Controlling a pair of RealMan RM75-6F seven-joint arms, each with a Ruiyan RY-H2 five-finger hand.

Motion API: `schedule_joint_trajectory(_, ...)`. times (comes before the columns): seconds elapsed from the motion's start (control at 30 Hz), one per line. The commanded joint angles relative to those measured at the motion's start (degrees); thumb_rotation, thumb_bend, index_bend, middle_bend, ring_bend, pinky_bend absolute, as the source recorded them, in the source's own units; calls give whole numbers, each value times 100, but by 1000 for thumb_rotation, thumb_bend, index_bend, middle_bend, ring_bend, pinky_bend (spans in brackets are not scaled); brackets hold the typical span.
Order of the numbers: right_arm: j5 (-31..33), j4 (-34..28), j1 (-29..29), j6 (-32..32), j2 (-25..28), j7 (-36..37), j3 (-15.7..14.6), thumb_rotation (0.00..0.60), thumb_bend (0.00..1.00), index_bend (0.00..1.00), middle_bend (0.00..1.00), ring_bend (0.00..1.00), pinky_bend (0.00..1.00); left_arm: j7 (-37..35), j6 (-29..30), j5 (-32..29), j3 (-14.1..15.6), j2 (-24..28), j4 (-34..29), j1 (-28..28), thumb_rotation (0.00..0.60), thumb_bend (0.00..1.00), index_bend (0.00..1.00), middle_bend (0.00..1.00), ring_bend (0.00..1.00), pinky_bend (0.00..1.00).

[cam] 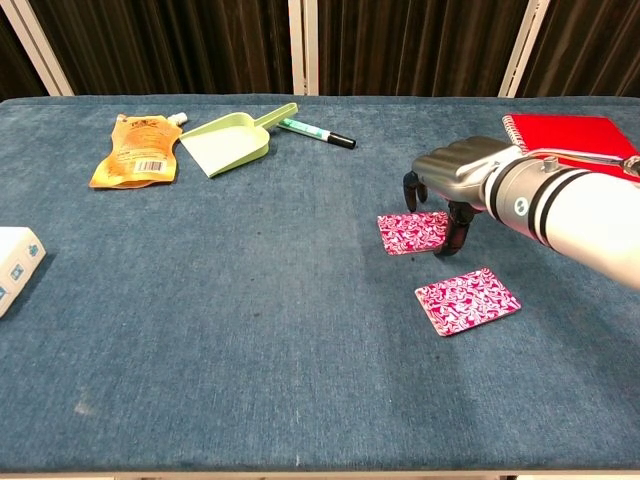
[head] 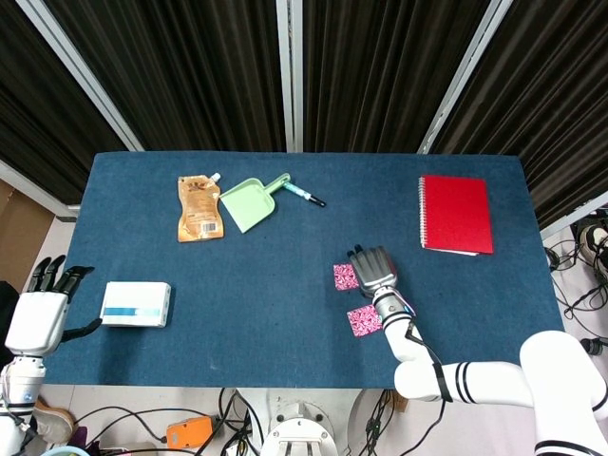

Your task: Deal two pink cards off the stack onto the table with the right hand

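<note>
Two pink patterned card items lie on the blue table. The farther pink stack (head: 346, 276) (cam: 410, 232) sits flat under my right hand (head: 373, 269) (cam: 455, 180). That hand hovers palm down over the stack's right part, with dark fingertips (cam: 461, 232) pointing down at the stack's edge. Whether they touch it I cannot tell; nothing is lifted. A single pink card (head: 364, 320) (cam: 468, 301) lies nearer the front edge, apart from the hand. My left hand (head: 43, 306) rests at the far left with its fingers spread and nothing in it.
A white box (head: 136, 304) (cam: 15, 265) lies beside the left hand. At the back are an orange pouch (head: 199, 208) (cam: 135, 150), a green dustpan (head: 249, 202) (cam: 232, 140) and a marker (head: 304, 196) (cam: 315, 132). A red notebook (head: 456, 214) (cam: 570, 132) lies at the back right.
</note>
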Motion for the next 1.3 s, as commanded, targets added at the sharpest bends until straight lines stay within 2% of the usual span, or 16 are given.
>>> schedule_joint_trajectory(0.03, 18, -1, 13, 17, -1, -26, 5, 600, 410, 413, 308, 805, 1000, -7, 2, -8, -1, -3, 8, 5, 600, 5, 200, 224, 45, 32)
schedule_joint_trajectory(0.3, 70, 31, 34, 9, -31, -46, 19, 600, 410, 419, 309, 805, 1000, 3, -18, -4, 0, -16, 23, -12, 600, 5, 200, 224, 45, 31)
schedule_joint_trajectory(0.7, 145, 168, 82, -116, -87, -11, 56, 600, 410, 373, 309, 805, 1000, 14, -55, -24, 5, -16, 18, -25, 600, 5, 200, 224, 45, 31)
schedule_joint_trajectory(0.83, 167, 200, 104, -151, -110, -38, 34, 600, 410, 401, 315, 806, 1000, 16, -49, -16, 6, -20, 24, -28, 600, 5, 200, 225, 45, 31)
schedule_joint_trajectory(1.03, -23, 185, 42, -77, -95, 101, 9, 600, 439, 484, 385, 818, 1000, 9, -38, -20, 7, -15, 24, -20, 600, 4, 200, 224, 46, 31)
schedule_joint_trajectory(1.3, -196, -39, -53, -5, 63, 253, 1, 600, 439, 496, 398, 822, 1000, 22, -34, -4, 3, -11, 7, -33, 600, 5, 200, 225, 45, 31)
